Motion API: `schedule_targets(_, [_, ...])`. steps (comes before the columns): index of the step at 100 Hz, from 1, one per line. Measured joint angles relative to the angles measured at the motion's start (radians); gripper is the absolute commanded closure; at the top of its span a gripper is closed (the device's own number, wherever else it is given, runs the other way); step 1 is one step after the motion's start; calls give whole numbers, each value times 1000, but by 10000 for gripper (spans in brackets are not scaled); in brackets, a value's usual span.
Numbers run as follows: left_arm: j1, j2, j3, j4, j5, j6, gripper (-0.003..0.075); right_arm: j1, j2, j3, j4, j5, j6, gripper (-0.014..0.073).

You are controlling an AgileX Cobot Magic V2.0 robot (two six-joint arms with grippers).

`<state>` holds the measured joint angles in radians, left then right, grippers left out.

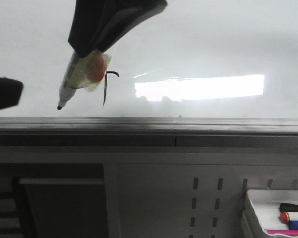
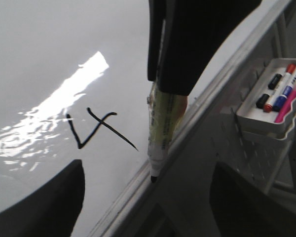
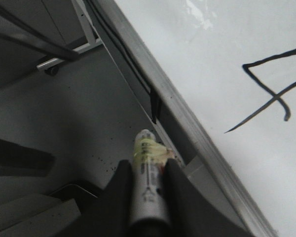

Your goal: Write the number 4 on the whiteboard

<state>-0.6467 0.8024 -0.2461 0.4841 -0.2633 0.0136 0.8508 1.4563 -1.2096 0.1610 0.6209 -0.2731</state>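
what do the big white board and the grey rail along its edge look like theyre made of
The large glossy white whiteboard looks like a smooth coated panel: it throws a sharp bright rectangular glare. Its core is hidden. The grey edge rail looks like brushed metal, probably aluminium, judging by its dull straight sheen.

The number 4 [image 3: 271,89] is a thin black open-topped figure drawn in marker ink on the whiteboard [image 1: 198,39], close to the board's grey edge rail. Its long stroke ends in a fine tail. The whiteboard is glossy, white and flat, with a bright rectangular glare beside the figure.
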Motion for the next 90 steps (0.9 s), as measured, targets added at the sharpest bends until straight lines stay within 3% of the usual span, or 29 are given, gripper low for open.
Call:
schedule_targets(26, [-4, 162, -37, 6, -106, 2, 232, 67, -6, 0, 0, 24, 0, 658])
schedule_targets(33, [-4, 184, -37, 6, -108, 2, 274, 67, -15, 0, 0, 25, 0, 658])
schedule_targets(43, [-4, 194, -37, 6, -111, 2, 442, 67, -25, 0, 0, 27, 0, 658])
schedule_targets(55, [-4, 197, -37, 10, -113, 2, 739, 67, -27, 0, -2, 28, 0, 658])
schedule_targets(90, [-7, 198, -37, 23, -119, 5, 741, 67, -29, 0, -4, 20, 0, 658])
